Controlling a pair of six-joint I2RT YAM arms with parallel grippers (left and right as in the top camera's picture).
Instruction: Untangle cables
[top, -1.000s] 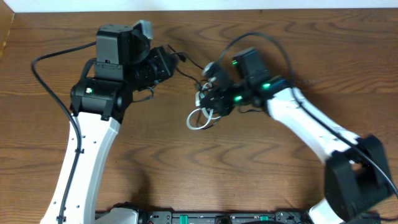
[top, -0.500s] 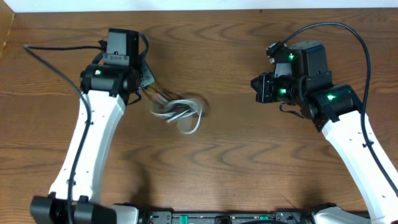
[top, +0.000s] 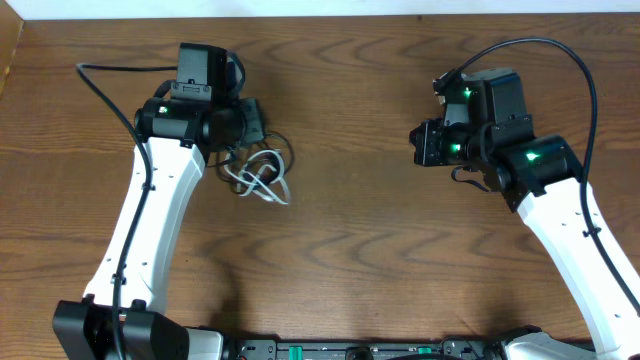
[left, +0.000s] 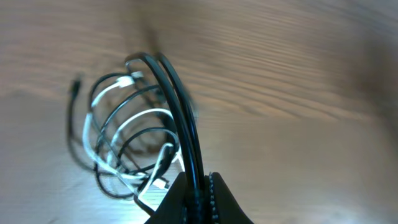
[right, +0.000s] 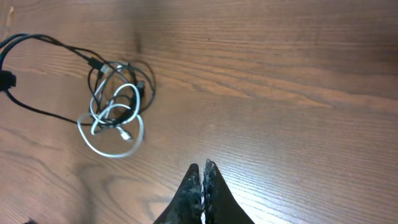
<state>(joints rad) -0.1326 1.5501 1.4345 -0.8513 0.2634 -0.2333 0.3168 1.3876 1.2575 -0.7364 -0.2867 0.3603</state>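
The fingers of my left gripper are clenched on two strands of the black cable. My right gripper is closed on nothing. A second ago both grippers were meeting at the bundle in the middle of the table. Now the right one stands well apart and the bundle hangs on the left side, from my left gripper. The white cable is still looped through the black one, so I judge the untangling is not yet done.
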